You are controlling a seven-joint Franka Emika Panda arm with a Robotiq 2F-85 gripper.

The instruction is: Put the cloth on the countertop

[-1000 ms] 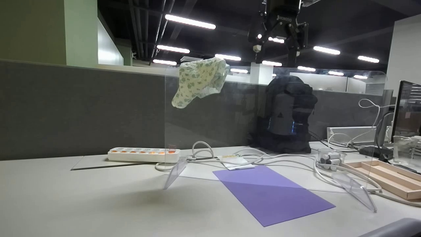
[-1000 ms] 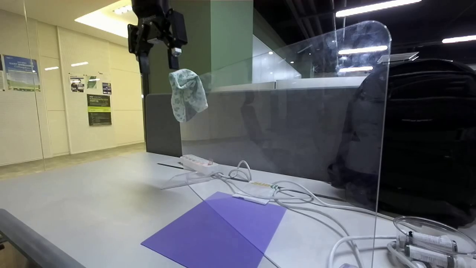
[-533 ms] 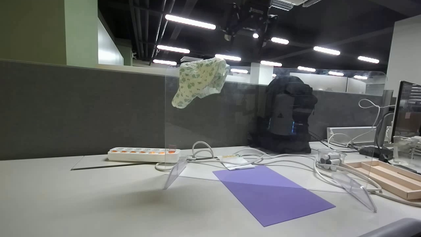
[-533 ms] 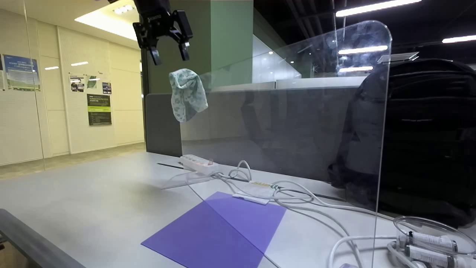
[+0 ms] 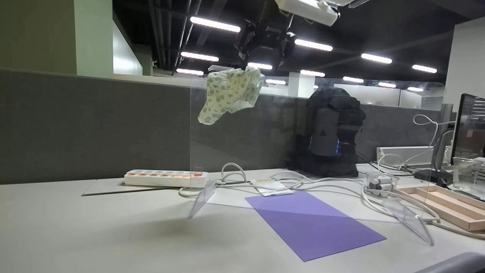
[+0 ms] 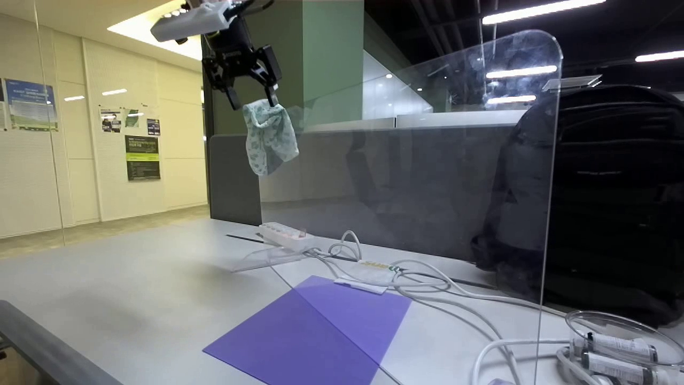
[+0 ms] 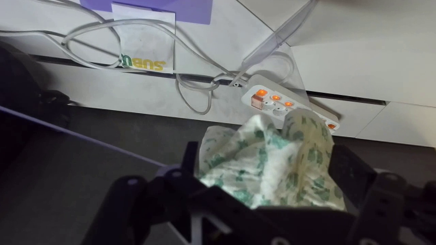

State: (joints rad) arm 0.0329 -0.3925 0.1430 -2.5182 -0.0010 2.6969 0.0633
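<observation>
The cloth [image 5: 229, 93], pale with green print, hangs draped over the upper corner of a clear upright panel, above the countertop [image 5: 94, 235]. It also shows in an exterior view [image 6: 271, 140] and in the wrist view [image 7: 265, 163]. My gripper [image 5: 261, 64] is open and empty just above the cloth, tilted. In an exterior view the gripper [image 6: 254, 103] has one fingertip overlapping the cloth's top edge. In the wrist view the cloth lies between the two spread fingers of the gripper [image 7: 264, 156]. I cannot tell whether a finger touches it.
The clear panel [image 6: 427, 176] stands on the countertop with angled feet. A power strip [image 5: 165, 178], white cables [image 6: 443, 278], a napkin [image 7: 146, 42] and a purple sheet [image 5: 314, 223] lie below. A black backpack [image 5: 329, 129] stands at a grey partition [image 5: 94, 129].
My gripper has moved across toward the cloth, tilted, and come down over its top edge in the last half second. It has stayed open. The cloth has not moved.
</observation>
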